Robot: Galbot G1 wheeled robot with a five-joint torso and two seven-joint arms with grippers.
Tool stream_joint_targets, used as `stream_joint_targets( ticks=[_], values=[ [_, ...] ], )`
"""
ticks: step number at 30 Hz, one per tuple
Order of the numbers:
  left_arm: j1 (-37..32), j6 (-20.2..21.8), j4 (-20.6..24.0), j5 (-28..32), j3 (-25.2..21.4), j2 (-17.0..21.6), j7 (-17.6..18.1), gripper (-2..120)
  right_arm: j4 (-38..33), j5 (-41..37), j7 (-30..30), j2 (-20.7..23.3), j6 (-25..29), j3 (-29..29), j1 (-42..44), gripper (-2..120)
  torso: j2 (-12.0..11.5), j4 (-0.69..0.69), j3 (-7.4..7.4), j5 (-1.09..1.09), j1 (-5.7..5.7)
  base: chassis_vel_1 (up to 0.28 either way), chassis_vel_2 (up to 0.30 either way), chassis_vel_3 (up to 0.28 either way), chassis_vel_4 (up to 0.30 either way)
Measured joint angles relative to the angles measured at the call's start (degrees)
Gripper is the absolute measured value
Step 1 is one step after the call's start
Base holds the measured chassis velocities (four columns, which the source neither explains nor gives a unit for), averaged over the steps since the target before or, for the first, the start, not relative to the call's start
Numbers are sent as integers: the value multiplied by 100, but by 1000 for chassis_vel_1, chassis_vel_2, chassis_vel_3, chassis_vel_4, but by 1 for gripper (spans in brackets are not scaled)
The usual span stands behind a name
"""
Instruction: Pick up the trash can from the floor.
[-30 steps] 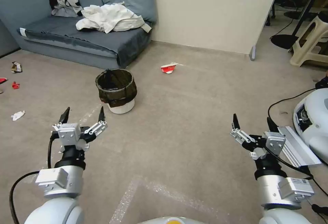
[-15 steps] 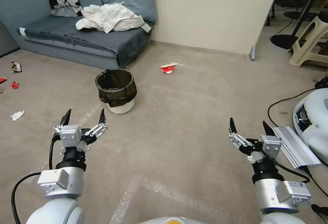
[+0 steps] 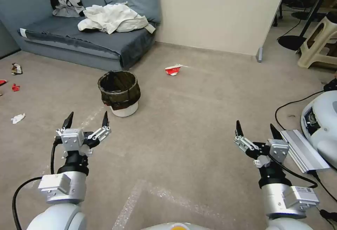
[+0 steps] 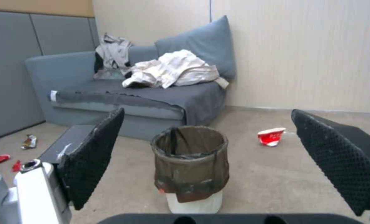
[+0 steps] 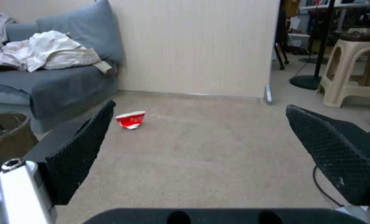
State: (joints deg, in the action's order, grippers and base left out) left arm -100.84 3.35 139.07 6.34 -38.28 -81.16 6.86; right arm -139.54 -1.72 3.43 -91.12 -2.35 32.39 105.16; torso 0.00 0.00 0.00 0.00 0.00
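From the head view, the trash can (image 3: 119, 93) stands upright on the floor (image 3: 182, 117), just in front of a grey sofa (image 3: 87, 37) strewn with pale clothing (image 3: 112, 18). A crumpled red-and-white cup (image 3: 173, 69) lies on the carpet well to the can's right. The left end effector (image 3: 86, 119) hovers above the floor, near the can and on the robot's side of it, fingers spread wide and holding nothing. The right end effector (image 3: 256, 129) hangs far to the right, also spread and empty, beside a white machine (image 3: 321, 124) and black cable.

In the left wrist view, the trash can (image 4: 191, 168) sits framed between the two spread fingers (image 4: 91, 155), apart from both, its dark bag folded over the rim.

In the right wrist view, the right end effector's fingers (image 5: 79, 152) stand wide apart, with the cup (image 5: 130, 119) on the carpet beyond and the can's edge (image 5: 6, 137) at the side.
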Motion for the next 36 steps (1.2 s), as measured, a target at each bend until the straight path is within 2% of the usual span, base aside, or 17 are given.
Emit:
stream_joint_targets(
  ticks=[13,36],
  values=[
    [-10,-10,-6,-27,-16,-2,-33,100,33,2,8,1,28,-2,-21,100,0,0,0,0,0,5,8,5,9],
    [-33,-24,18,-34,-8,6,-69,100,10,8,15,-2,33,-2,-12,100,0,1,0,0,0,57,54,55,57]
  ],
)
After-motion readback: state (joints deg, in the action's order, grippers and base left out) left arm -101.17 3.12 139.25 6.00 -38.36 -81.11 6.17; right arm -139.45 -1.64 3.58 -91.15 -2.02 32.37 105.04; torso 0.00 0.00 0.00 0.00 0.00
